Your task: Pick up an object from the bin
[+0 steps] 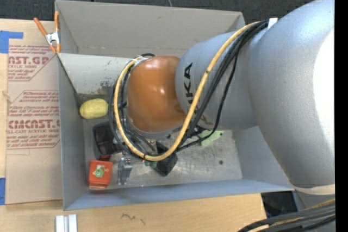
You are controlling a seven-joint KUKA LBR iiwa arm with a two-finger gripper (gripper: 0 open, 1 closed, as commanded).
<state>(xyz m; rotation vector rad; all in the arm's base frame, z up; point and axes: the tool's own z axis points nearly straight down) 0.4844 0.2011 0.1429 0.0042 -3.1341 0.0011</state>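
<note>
Orange wrist cover (155, 92) hides gripper (124, 170) mostly; jaw state: cannot tell. Nearest thing: dark chunk, left side of bin, just beside gripper. Advice: center over chunk, keep off walls.

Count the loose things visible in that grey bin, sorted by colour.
Yellow: 1, a lemon-like lump
Black: 1, a dark chunk
Orange-red: 1, a small block
Green: 1, a scrap beside the arm
Silver: 1, a metal piece
Total: at least 5 in view; the arm covers much of the bin.
</note>
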